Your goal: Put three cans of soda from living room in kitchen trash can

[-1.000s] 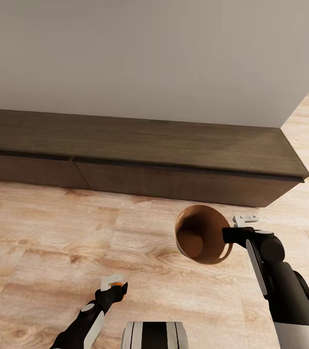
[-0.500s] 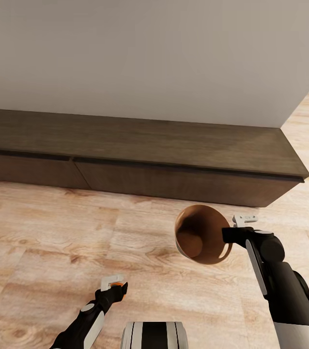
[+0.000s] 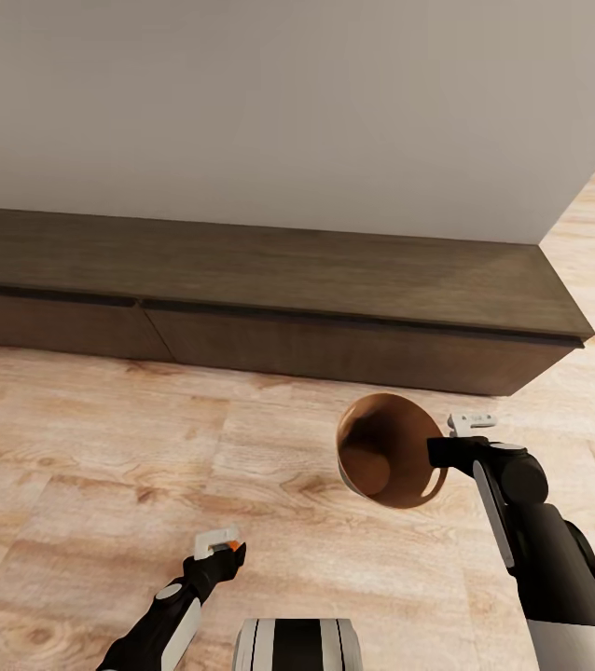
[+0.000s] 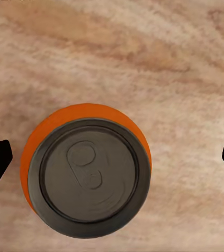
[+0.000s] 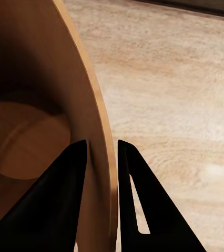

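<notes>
One can of soda (image 4: 87, 170) in view, count 1: orange, grey tab end toward the left wrist camera, standing on the wood floor (image 3: 83, 466) between the open left jaws. One tash can (image 3: 386, 449), tilted, copper inside showing; right gripper (image 5: 100, 157) jaws narrow, pinching its rim wall. One low dark cabinet (image 3: 335, 280) along the wall.

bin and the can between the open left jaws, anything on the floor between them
Nothing: in the head view only bare wood floor lies between the bin and the can.
</notes>
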Robot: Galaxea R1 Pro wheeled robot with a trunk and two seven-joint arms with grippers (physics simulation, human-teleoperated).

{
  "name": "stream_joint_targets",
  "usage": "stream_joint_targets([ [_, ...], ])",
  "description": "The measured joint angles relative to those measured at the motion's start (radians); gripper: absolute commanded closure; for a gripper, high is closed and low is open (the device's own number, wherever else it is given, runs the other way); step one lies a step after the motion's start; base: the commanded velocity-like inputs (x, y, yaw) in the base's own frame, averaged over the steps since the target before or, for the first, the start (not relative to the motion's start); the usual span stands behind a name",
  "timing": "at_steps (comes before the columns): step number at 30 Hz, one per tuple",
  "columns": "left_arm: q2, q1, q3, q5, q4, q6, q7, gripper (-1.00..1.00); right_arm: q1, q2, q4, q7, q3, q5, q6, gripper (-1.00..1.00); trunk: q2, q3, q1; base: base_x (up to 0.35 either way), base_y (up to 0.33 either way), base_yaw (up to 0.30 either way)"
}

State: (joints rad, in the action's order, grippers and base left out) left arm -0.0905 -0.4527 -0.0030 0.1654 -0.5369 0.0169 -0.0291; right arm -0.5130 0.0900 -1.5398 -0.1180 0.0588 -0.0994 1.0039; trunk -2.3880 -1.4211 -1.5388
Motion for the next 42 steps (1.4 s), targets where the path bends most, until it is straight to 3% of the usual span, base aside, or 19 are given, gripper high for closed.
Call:
stream_joint_targets([
  [15,0.0,-0.001,-0.001,-0.001,0.0,0.0,0.0,-1.0,0.0,-0.002,0.0,0.0,0.0,0.0,0.0,1.0,0.0,0.0,0.0,0.0,0.0,0.0],
  [20,0.0,0.0,0.0,-0.001,0.0,0.0,0.0,-1.0,0.0,-0.003,0.001,0.0,0.0,0.0,0.0,1.0,-0.035,-0.016,-0.019,0.0,0.0,0.0],
  [42,0.0,0.0,0.0,-0.001,0.0,0.0,0.0,-1.0,0.0,-0.004,0.0,0.0,0.0,0.003,0.0,1.0,-0.035,-0.016,-0.019,-0.026,0.0,0.0],
])
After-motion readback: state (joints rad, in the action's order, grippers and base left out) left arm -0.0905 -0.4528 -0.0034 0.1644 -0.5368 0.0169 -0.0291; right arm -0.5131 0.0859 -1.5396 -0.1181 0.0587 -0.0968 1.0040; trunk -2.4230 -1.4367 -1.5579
